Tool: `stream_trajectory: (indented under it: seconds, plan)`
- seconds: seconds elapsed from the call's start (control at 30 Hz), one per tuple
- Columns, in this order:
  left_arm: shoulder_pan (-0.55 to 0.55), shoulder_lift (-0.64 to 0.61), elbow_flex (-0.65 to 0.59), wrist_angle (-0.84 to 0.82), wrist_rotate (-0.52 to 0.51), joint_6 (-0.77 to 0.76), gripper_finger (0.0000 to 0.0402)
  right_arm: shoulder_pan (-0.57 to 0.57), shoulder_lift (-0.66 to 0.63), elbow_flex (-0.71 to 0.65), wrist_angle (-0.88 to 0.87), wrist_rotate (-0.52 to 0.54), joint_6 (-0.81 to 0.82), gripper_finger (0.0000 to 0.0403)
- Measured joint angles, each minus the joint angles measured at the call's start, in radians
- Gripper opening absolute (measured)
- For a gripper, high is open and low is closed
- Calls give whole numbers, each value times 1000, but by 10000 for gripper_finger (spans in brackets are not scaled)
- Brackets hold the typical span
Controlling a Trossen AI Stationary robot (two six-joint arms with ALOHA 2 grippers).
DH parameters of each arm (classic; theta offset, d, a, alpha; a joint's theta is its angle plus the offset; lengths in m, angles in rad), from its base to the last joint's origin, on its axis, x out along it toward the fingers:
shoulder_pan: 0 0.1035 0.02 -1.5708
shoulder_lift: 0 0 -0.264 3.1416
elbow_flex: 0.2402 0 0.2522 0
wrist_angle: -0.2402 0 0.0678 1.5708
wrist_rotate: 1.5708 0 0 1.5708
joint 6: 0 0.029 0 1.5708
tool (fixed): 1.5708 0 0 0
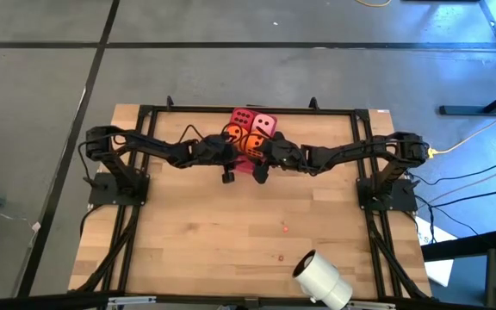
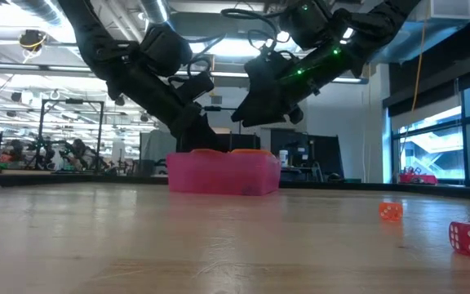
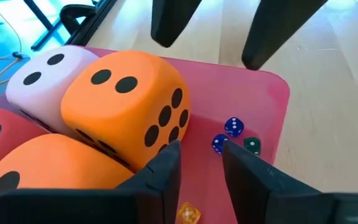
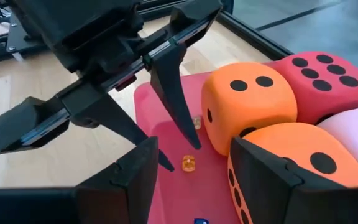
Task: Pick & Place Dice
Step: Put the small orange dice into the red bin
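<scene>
While both arms hung over the red tray (image 3: 263,99) at the table's far middle, the left gripper (image 3: 201,152) sat low over bare tray floor, fingers only slightly apart and empty, just beside the upper orange die (image 3: 126,106). The right gripper (image 4: 194,149) faced it from the other side, jaws wider apart, also empty. All four big dice were packed together on the tray: second orange die (image 3: 42,171), pink die (image 3: 42,78), red die (image 4: 322,78). A few tiny dice (image 3: 233,127) lay loose near the left fingertips.

Likely step: the right arm going for the small dice still loose on the table. To do it well: centre over one die, straddle two opposite flat faces, squeeze gently, lift straight up. Left arm close, so collision risk.
</scene>
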Motion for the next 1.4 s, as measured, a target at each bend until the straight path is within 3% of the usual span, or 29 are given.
stream_trajectory:
  seconds: [0.23, 0.43, 0.5, 0.6, 0.83, 1.13, 1.4]
  plan:
    - [-21, -10, 0, -5, 0, -4, 101, 52, -46, 10, -64, -100, -70, 201]
    - [-57, -82, 0, -9, 1, 4, 91, 177, -155, 52, -424, -129, -86, 201]
    - [-63, -103, 0, -21, 1, 0, 90, 226, -167, 52, -477, -206, -42, 201]
    - [-73, -108, 0, -19, 0, -1, 91, 299, -154, 52, -533, -292, 28, 201]
    - [-78, -106, 0, -37, 1, -18, 91, 451, -37, 51, -552, -301, 78, 201]
    - [-78, -106, 0, -23, 2, -47, 88, 480, 7, 52, -596, -381, 96, 200]
    - [-90, -106, 0, -16, 8, -83, 88, 465, 23, 51, -680, -365, 23, 200]
